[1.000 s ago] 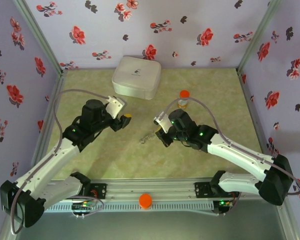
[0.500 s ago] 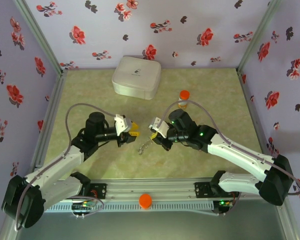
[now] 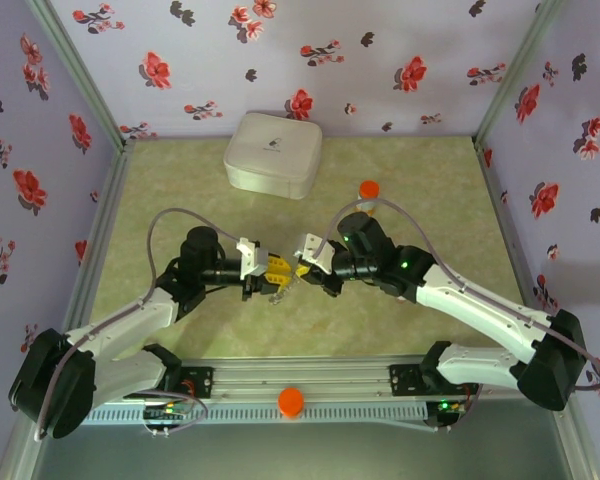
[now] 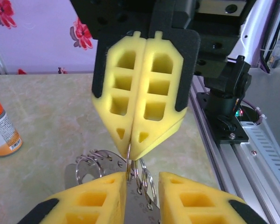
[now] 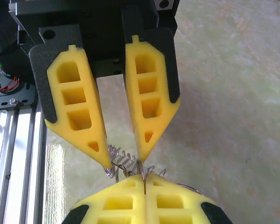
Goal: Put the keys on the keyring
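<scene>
- Top external view: the left gripper (image 3: 281, 274), with yellow foam fingers on a black mount, reaches rightward from the left arm to the middle of the pale green marbled table (image 3: 180, 190).
- From the left wrist, its two fingers (image 4: 88, 200) stand apart with a clear gap between the tips. Small silver loops sit in that gap, and one loop touches the inner corner of the left finger.
- A white, rounded square box (image 3: 273, 154) lies at the back of the table, well apart from both grippers.
- The thin grey metal wire keyring (image 5: 121, 161) is bunched between the two sets of fingertips at the table's centre, as several small loops and a short coil.
- A flat grey metal piece (image 4: 73, 171) lies under the loops. I cannot tell whether it is a key.
- The right gripper (image 3: 294, 274) meets the left one tip to tip. Its yellow fingers (image 5: 177, 203) are pressed together on a single strand of the keyring, which runs up between the pads.
- A small orange-capped bottle (image 3: 368, 190) stands upright just behind the right arm, apart from the keyring.
</scene>
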You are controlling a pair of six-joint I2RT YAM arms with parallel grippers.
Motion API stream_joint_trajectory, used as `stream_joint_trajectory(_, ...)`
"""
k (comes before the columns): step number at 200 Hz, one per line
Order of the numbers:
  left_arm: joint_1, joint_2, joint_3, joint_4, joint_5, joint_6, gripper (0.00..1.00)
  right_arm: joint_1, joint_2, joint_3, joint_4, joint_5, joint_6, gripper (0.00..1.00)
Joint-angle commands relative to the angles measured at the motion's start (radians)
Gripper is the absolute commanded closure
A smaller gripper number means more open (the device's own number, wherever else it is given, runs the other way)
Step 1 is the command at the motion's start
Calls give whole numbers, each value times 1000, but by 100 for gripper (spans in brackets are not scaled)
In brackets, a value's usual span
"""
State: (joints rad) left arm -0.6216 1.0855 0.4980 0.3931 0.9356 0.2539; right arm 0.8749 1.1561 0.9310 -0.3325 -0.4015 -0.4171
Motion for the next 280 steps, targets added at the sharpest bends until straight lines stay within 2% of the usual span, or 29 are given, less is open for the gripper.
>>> stream_joint_trajectory(1, -8, -1, -7, -3, 18, 48, 78, 5, 8, 43, 17, -19, -43, 100)
stream_joint_trajectory(75, -9, -12, -1, -46, -46, 84, 77, 34, 25, 63, -9, -24, -88, 100)
stream_joint_trajectory(124, -18, -13, 5, -56, -60, 85, 82, 58, 53, 73, 1, -27, -86, 100)
stream_joint_trajectory(159, -24, -18, 4, -49, -66, 85, 89, 70, 68, 69, 18, -31, -75, 100)
stream_joint_trajectory(180, -24, -28, -1, -40, -89, 87, 100, 76, 70, 65, 22, -30, -70, 100)
stream_joint_trajectory(198, -26, -47, -10, -36, -119, 107, 100, 75, 55, 48, 22, -3, -69, 100)
stream_joint_trajectory(210, -27, -65, -21, -34, -147, 125, 100, 71, 20, 18, 31, 34, -78, 78)
stream_joint_trajectory(218, -30, -77, -29, -30, -168, 146, 100, 65, -10, -3, 30, 59, -92, 69)
stream_joint_trajectory(253, -59, -133, -85, 29, -274, 260, 100, 41, -93, -48, -36, 155, -130, 67)
stream_joint_trajectory(280, -77, -160, -120, 84, -331, 319, 100, 46, -95, -58, -57, 137, -119, 68)
